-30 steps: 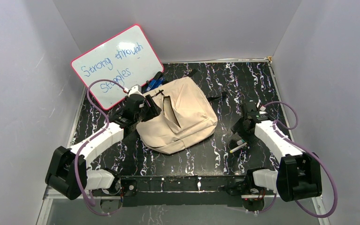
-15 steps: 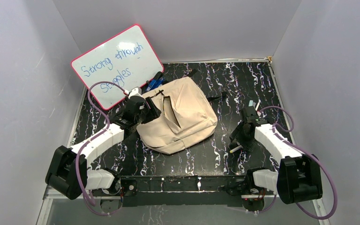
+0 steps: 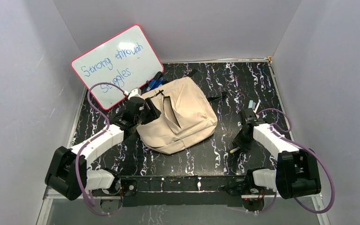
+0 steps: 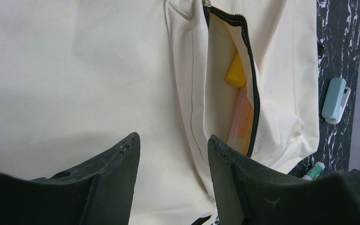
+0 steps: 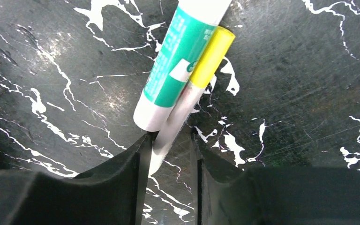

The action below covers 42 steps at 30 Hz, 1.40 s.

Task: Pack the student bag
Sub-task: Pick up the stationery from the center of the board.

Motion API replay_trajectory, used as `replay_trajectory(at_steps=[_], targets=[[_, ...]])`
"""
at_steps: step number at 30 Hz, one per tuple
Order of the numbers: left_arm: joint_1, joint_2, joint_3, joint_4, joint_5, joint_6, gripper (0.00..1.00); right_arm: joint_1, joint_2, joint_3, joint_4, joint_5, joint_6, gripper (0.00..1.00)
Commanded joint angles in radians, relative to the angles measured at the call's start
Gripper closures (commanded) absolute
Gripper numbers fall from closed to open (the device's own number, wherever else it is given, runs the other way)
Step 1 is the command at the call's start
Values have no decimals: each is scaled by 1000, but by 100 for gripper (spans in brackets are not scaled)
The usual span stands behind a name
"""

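The beige student bag lies mid-table with its front pocket unzipped. In the left wrist view the pocket holds a yellow item and a pale orange tube. My left gripper is open and empty at the bag's left side, just over the fabric. My right gripper is low over the table right of the bag. Its jaws stand narrowly open around the end of a white pen with a yellow cap. The pen touches one finger. A green-and-white stick lies against the pen.
A pink-framed whiteboard leans at the back left, with blue pens beside the bag's top. A light blue stapler-like item and a green-capped marker lie on the black marbled table past the bag. Walls enclose three sides.
My right gripper has moved nearer and lower onto the pen and stick; its jaws now straddle the pen's end. The left gripper and bag have barely moved.
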Motion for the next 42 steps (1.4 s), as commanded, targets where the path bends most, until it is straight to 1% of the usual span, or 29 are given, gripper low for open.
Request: replay_trajectory(at_steps=[1,6,8,10,11,14,17,19,21,27,30,34,38,40,42], targets=[[7,-35,-17,6,-15,-10,48,-5,35,-24,49,-10,1,60],[7,-30,-13,6,-15,-9,48,-4,67,-27,82,-23,-24,72],[7,-28,-8,6,-15,-6,48,-4,72,-28,90,-34,-31,74],[7,-25,-6,6,-15,-7,48,-5,75,-23,92,-48,-41,80],[7,-24,-6,6,-14,-6,48,-5,73,-18,87,-48,-42,84],[9,-23,-8,8,-13,-5,48,-4,48,-6,91,-42,-48,89],[9,-23,-9,11,-9,-6,48,-5,28,14,128,-68,-91,95],[9,-22,-8,11,-7,-6,48,-4,31,38,124,-73,-108,97],[9,-22,-2,9,-8,-2,48,-5,33,62,99,-45,-111,100],[13,-49,0,0,-17,6,48,-4,-44,121,42,77,-96,100],[14,-61,6,-1,-10,10,48,-5,-84,164,59,82,-138,100],[18,-49,55,-28,33,28,48,-3,-94,240,128,-101,-267,100],[18,-46,109,-20,108,43,47,1,-85,270,272,-335,-345,100],[18,-44,132,0,176,42,47,18,-38,309,319,-459,-372,100],[18,-35,151,27,238,36,44,71,21,369,340,-519,-389,100]])
